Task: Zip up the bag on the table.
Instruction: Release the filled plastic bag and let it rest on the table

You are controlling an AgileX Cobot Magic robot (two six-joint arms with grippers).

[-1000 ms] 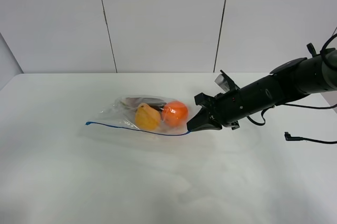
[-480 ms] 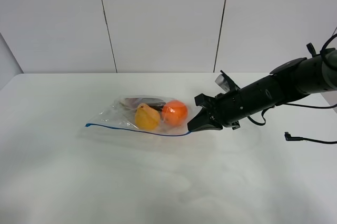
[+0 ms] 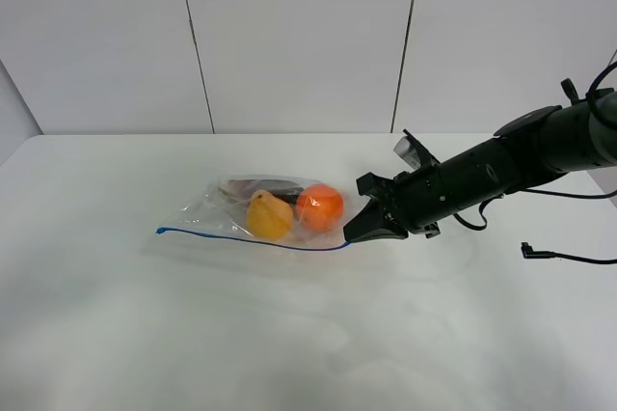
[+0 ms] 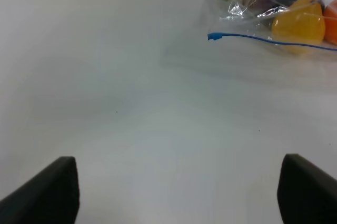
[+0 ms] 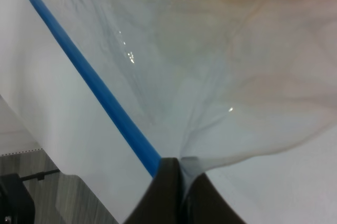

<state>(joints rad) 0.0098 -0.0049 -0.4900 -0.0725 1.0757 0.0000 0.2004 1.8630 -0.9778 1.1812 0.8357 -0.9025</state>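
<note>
The bag (image 3: 265, 213) is clear, crinkled plastic with a thin blue strip (image 3: 251, 239) along one edge. Through it show a round orange item (image 3: 320, 206), a yellow item (image 3: 269, 216) just beside it and a dark item (image 3: 260, 186) behind them. It lies on the white table (image 3: 116, 334) with its strip edge held up, near the middle and towards the far side in the high view.

Its long axis runs left to right across that view, dipping slightly to the right. The strip edge faces the near side of the table and the contents sit behind it. The strip's left end sticks out free above the table. Whether the zip is sealed I cannot tell.

The right gripper (image 5: 181, 174) comes in from the right, and its jaws are pinched together on the bag's right corner, at the end of the strip. The plastic puckers where they grip.

The left gripper (image 4: 176, 160) hangs over bare table with its fingers spread wide and nothing between them, well apart from the bag.
</note>
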